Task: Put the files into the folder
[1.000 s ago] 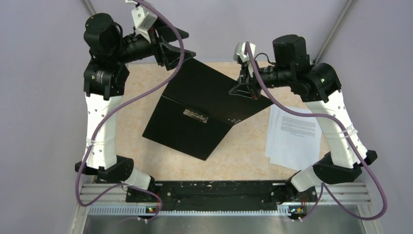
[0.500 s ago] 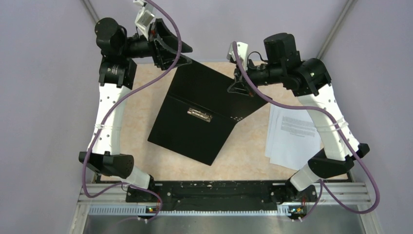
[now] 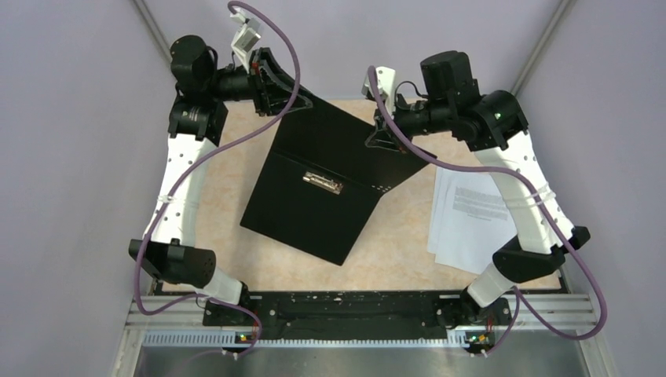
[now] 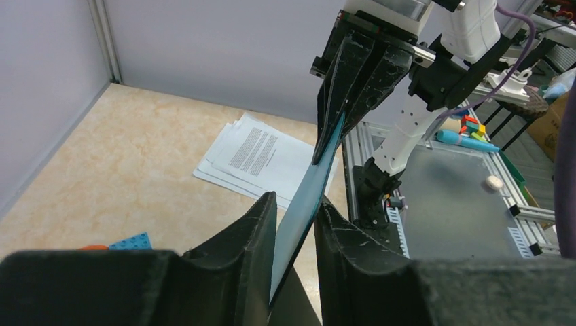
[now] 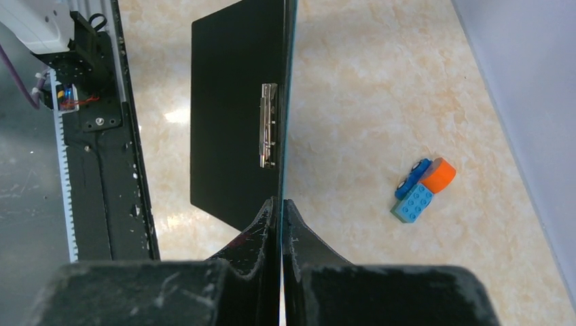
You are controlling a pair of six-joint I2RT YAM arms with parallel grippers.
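The folder [image 3: 306, 212] is held open above the table, black inside, with its metal clip strip [image 3: 323, 183] near the fold. Its far cover [image 3: 338, 137] is held up. My right gripper [image 3: 378, 140] is shut on that cover's right edge; in the right wrist view the thin teal-backed edge [image 5: 231, 102] runs between the closed fingers [image 5: 280, 202]. My left gripper [image 3: 302, 98] is at the cover's far left corner; its fingers stand apart with the teal cover [image 4: 319, 170] slanting between them [image 4: 297, 202]. The files [image 3: 475, 220], white printed sheets, lie on the table at the right.
A small blue-and-orange toy truck [image 5: 424, 187] sits on the table behind the raised cover. Grey walls close in the back and sides. The black rail [image 3: 345, 306] with the arm bases runs along the near edge.
My left arm has lowered and turned its gripper at the cover's far left corner. The right gripper, still clamped on the cover, has shifted slightly left. The folder has shifted a little.
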